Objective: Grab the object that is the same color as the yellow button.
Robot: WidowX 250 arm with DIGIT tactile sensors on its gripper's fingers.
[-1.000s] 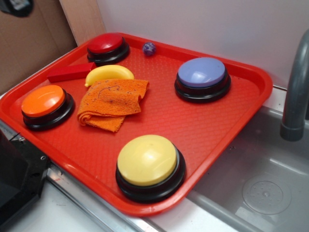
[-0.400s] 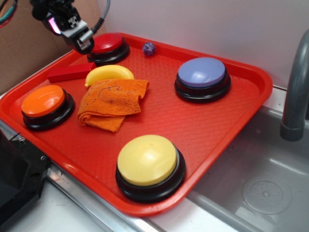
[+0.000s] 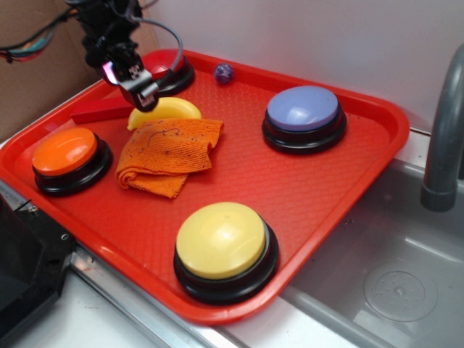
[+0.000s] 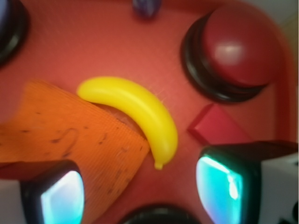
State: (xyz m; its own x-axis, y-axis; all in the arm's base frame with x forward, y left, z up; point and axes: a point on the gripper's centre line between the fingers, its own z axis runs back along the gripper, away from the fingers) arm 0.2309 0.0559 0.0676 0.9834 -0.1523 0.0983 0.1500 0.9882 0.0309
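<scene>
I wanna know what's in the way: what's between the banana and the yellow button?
In the exterior view, the folded orange cloth lies between the toy banana and the yellow button, then bare red tray.

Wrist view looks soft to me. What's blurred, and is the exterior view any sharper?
Wrist: banana fairly clear, finger pads and frame edges blurred, glowing cyan. Exterior: sharp overall, soft highlights on the yellow button, gripper slightly smeared.

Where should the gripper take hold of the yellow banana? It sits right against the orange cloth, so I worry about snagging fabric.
Grip the banana from above, across its thick middle, jaws closing over its narrow width. It lies flat on the tray, with the cloth against its inner curve; the end toward the red block looks clearer. The gripper is open above it.
</scene>
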